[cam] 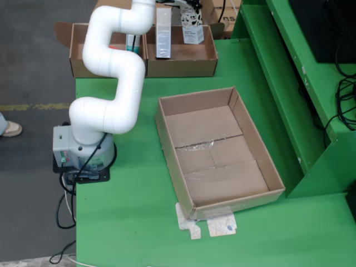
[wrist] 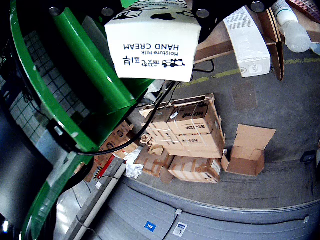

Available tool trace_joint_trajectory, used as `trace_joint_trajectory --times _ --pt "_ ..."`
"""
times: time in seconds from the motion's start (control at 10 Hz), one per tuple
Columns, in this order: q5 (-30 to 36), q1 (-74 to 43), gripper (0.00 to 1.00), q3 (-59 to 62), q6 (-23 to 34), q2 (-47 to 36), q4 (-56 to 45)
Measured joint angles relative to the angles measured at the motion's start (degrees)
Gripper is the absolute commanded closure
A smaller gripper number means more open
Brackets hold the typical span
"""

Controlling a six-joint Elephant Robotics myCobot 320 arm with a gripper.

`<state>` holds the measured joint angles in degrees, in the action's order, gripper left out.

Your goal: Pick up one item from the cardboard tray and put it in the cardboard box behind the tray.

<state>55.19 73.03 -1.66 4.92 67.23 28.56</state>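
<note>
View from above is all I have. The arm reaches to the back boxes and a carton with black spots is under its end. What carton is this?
Observer: The view riding on the gripper shows the print on the carton: "Moisture Milk HAND CREAM".
Operator: Is something else near it, where the arm blocks my view?
Observer: Yes. Past the white box and a cardboard wall there is a pale bottle with a cap.
Operator: And what is behind the table?
Observer: On the floor there is a stack of taped cardboard boxes.
</note>
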Motion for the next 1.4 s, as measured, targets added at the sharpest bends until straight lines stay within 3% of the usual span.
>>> trace_joint_trajectory --times 1.0,1.4 --pt "0.09 -1.4 1.0 -0.09 0.0 8.7 0.0" --pt "0.09 -1.49 1.0 -0.09 3.16 11.87 0.09"
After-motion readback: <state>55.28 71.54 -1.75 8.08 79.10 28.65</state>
